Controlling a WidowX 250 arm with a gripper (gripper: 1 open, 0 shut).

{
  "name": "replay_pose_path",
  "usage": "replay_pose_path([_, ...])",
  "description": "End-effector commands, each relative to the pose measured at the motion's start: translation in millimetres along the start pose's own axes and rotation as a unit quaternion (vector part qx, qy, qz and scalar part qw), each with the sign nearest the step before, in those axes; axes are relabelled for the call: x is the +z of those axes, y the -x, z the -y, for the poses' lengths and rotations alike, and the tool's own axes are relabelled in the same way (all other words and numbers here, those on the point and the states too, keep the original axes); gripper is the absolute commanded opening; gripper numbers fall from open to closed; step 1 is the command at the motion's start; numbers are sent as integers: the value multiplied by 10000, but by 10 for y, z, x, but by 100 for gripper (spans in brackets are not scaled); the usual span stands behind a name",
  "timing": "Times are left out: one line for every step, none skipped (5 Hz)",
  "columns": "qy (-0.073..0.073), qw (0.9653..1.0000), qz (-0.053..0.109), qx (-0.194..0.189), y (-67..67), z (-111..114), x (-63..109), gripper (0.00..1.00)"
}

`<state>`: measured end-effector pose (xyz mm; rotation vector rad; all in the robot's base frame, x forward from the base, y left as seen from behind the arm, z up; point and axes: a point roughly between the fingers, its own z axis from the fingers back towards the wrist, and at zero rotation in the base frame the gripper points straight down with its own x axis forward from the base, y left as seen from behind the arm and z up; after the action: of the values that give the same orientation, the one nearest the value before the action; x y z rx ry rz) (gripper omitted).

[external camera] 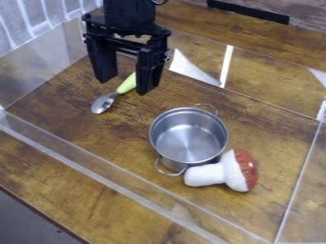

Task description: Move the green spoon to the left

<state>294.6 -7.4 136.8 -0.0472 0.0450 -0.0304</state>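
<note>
The green spoon (112,96) lies on the wooden table, silver bowl toward the lower left, its yellow-green handle partly hidden behind the gripper's fingers. My black gripper (124,76) hangs pointing down just above the handle, open, with one finger (99,59) on the left and the other finger (151,69) on the right. Nothing is between them.
A shiny metal pot (189,135) stands right of the spoon. A toy mushroom (227,172) with a white stem and red-brown cap lies by the pot's lower right. Clear plastic walls (90,167) enclose the table on the left, front and right.
</note>
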Motion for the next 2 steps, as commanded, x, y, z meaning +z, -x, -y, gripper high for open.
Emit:
replay_pose_path([10,9998,211,4,-43,-19,120,100])
replay_pose_path([13,9998,218,11,-59,-32,120,100])
